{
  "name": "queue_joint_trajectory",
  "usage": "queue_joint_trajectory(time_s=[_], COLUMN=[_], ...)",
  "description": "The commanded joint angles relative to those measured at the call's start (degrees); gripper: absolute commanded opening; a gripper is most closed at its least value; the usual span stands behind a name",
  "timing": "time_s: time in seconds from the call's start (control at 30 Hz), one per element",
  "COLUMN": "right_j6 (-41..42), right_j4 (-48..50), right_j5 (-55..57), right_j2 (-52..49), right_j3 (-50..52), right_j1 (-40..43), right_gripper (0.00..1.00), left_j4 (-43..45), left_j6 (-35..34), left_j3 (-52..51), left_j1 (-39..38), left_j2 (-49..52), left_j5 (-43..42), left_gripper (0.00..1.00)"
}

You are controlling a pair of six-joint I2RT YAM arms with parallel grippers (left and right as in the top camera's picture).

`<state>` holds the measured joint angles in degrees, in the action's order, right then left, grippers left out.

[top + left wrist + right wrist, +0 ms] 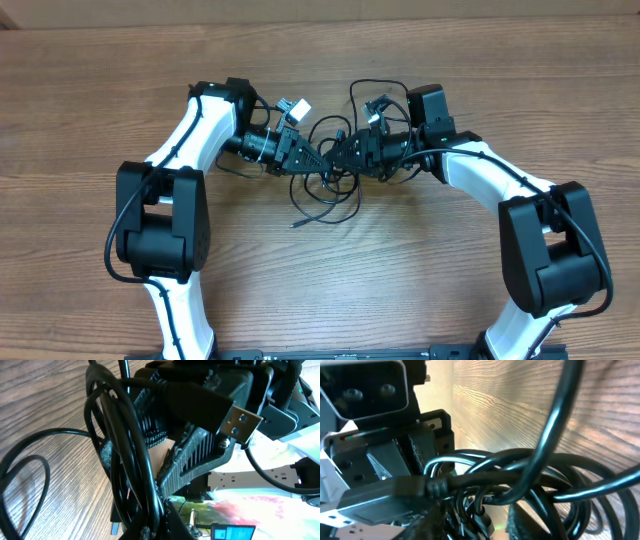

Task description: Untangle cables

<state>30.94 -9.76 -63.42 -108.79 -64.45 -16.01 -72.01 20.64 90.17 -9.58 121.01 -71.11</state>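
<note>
Centre of the bench [90,110], both arms are nose to nose over the cables [328,195], a black knot with loose loops spilling toward the near edge. Left gripper [310,157] has its jaws clamped tight on the tangle, strands wrapped round the ribbed fingers [192,460], with a silver-tipped USB plug [239,419] lying across them. Right gripper [340,154] has its jaws partway closed on a bunch of cords; which strand they pinch is hard to make out up close.
</note>
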Motion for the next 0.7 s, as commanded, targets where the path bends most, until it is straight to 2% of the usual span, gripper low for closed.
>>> queue_joint_trajectory(time_s=[0.0, 0.07, 0.2, 0.43, 0.53, 0.57, 0.6, 0.67], right_j6=[2.32, 2.34, 2.32, 2.32, 2.32, 2.32, 2.32, 2.34], right_j4=[-0.07, -0.04, -0.46, 0.13, 1.36, 1.66, 1.84, 1.9], right_j5=[2.6, 2.75, 5.44, 9.4, 9.38, 9.38, 9.35, 9.22], right_j2=[1.42, 1.42, 1.42, 1.42, 1.42, 1.42, 1.42, 1.42], right_j3=[-0.76, -0.76, -0.76, -0.76, -0.79, -0.79, -0.79, -0.83], right_j1=[-0.96, -1.4, -2.54, -3.54, -3.52, -3.45, -3.32, -2.8], right_gripper=[0.33, 0.3, 0.33, 0.32, 0.24, 0.18, 0.07, 0.04], left_j4=[0.0, -0.17, 0.07, -0.17, -0.17, -0.2, -0.2, -0.22], left_j6=[4.28, 5.38, 7.08, 7.67, 7.67, 7.67, 7.67, 7.67], left_j3=[1.05, 1.05, 1.05, 1.05, 1.05, 1.05, 1.05, 1.05], left_j1=[0.0, -0.04, -0.2, -1.11, -1.38, -1.44, -1.53, -1.6], left_j2=[-0.17, -0.17, -0.17, -0.17, -0.17, -0.17, -0.17, -0.17], left_j5=[-5.7, -7.13, -9.55, -9.44, -9.27, -9.27, -9.25, -8.76], left_gripper=[0.04, 0.04, 0.04, 0.04, 0.04, 0.04, 0.04, 0.04])
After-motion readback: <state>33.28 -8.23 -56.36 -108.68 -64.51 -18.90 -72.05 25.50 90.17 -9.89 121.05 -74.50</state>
